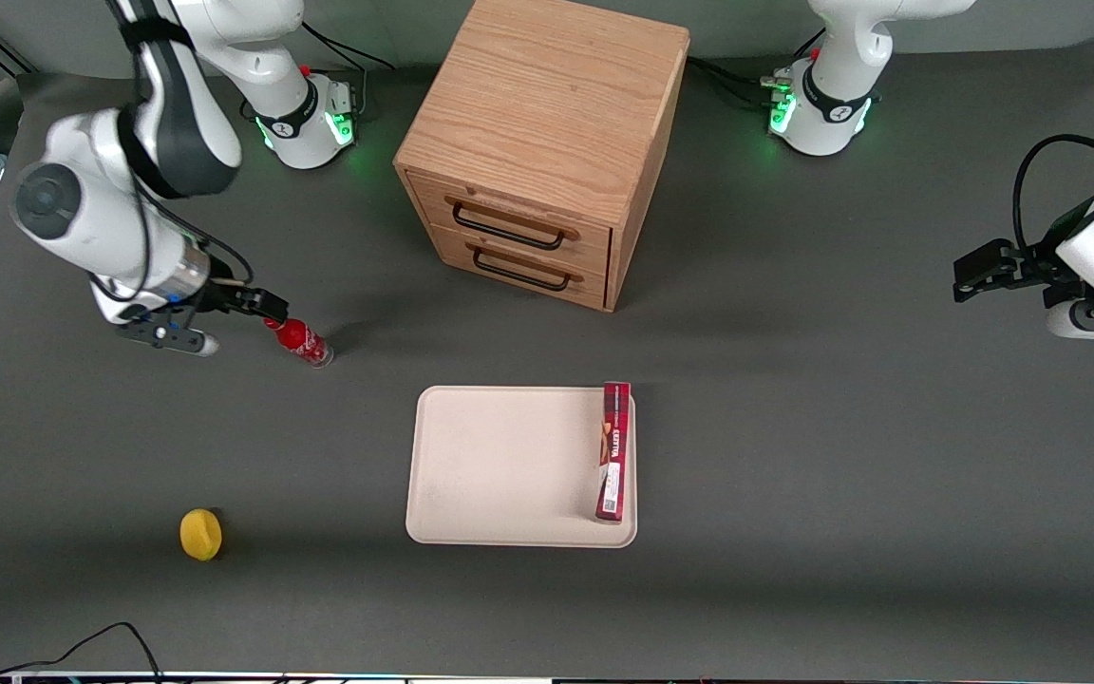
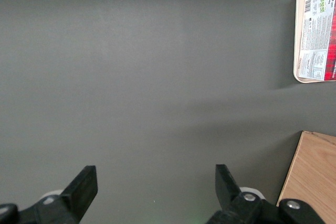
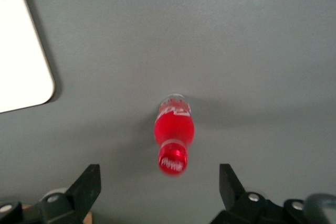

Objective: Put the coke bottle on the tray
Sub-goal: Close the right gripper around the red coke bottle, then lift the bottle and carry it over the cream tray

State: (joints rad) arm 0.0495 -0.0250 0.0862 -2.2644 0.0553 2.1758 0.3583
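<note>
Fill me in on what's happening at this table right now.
The right arm's claw is open and hangs just above the coke bottle, which stands on the grey table, not yet gripped. The tray lies nearer the front camera, in front of the wooden drawer cabinet, and carries only a long red box along one edge. A yellow object sits apart, nearer the camera still.
</note>
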